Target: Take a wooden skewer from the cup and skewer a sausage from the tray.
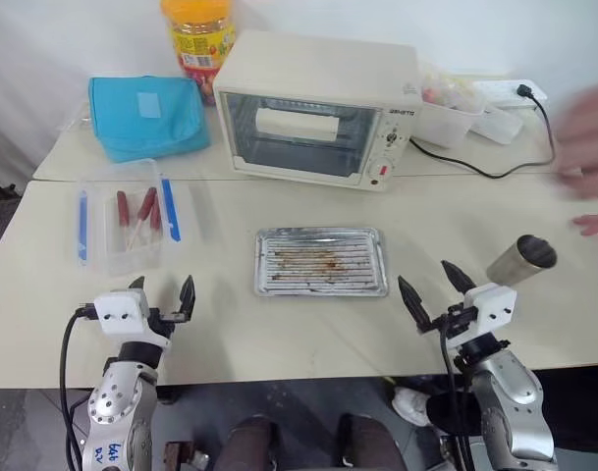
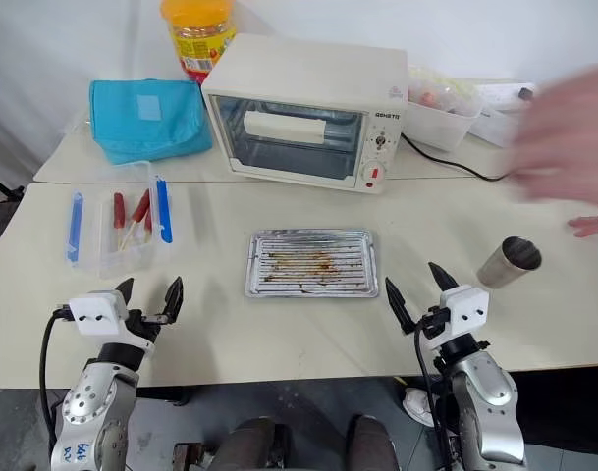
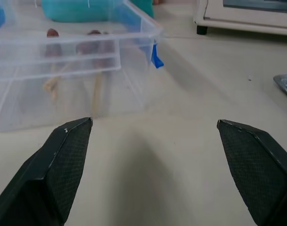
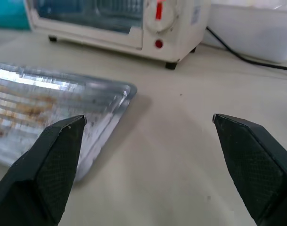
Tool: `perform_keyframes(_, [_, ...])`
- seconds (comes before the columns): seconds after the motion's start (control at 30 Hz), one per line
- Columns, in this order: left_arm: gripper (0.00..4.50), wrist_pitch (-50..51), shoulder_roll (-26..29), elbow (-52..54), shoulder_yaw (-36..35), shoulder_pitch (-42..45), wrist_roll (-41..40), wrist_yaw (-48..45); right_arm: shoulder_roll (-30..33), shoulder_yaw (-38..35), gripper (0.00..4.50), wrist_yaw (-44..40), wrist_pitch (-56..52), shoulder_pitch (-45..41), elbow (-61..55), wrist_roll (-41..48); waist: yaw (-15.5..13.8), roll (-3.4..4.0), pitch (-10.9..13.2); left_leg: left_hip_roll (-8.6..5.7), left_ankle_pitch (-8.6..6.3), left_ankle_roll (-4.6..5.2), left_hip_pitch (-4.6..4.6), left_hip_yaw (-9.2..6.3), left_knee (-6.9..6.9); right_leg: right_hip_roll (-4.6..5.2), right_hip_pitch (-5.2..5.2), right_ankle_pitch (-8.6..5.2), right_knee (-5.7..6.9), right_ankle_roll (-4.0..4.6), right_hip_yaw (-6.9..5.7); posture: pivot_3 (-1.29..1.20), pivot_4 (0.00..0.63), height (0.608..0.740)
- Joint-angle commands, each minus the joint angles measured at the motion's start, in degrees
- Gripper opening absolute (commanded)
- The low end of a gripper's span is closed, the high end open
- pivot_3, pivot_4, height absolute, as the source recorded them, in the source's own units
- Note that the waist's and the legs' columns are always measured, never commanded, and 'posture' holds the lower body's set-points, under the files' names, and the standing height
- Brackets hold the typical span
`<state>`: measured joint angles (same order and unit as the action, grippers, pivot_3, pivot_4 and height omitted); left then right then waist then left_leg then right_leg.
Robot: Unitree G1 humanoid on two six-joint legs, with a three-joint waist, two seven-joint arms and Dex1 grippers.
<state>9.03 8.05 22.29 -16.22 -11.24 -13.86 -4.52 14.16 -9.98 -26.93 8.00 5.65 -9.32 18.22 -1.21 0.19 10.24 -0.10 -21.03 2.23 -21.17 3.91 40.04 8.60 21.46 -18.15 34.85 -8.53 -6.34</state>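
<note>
Here, in the left eye view, the flat stained metal tray (image 1: pixel 321 262) lies at centre, bare of sausages; the silver-grey metal cup (image 1: pixel 521 259) stands upright at right, below a person's blurred hand (image 1: pixel 585 137). Lower left, the left gripper (image 1: pixel 161 294) is spread apart; lower right, the right gripper (image 1: pixel 431 287) likewise. In the left wrist view, skewered sausages (image 3: pixel 97 61) lie in a clear plastic box (image 3: pixel 63 75), upper left.

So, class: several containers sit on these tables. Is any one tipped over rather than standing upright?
No, not even the small metal cup, near the right gripper. It stands with its open mouth facing up, and the yellow-lidded jar stands upright and the clear plastic box lies flat.
</note>
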Motion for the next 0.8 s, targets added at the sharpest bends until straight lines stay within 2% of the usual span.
perform_keyframes(0.03, [4.49,-1.6,1.6,1.0,-0.7,-0.6,1.8,-0.3,-0.5,-0.6,4.50,-0.1,0.2,1.1,-0.3,1.6,-0.1,0.00,0.0,0.00,0.00,0.00,0.00,-0.02,-0.01,0.00,0.00,0.00,0.00,0.00,-0.01,0.00,0.150,0.740])
perform_keyframes(0.33, [4.49,-0.4,0.6,4.2,-1.7,-1.6,-1.6,-0.3,-0.2,-0.8,4.50,0.0,0.0,1.4,-0.8,2.0,0.0,0.00,0.0,0.00,0.00,0.00,-0.01,-0.02,-0.01,0.00,0.00,0.00,0.00,0.00,-0.01,0.00,0.150,0.740])
perform_keyframes(0.8, [4.49,-1.2,-3.1,2.1,0.5,-0.5,1.6,3.3,2.2,-1.6,4.50,-1.4,-0.5,0.8,-0.1,2.0,-0.1,0.00,0.0,-0.03,0.00,0.00,-0.01,-0.01,-0.01,0.02,0.00,0.00,0.00,0.00,0.01,0.00,0.150,0.740])
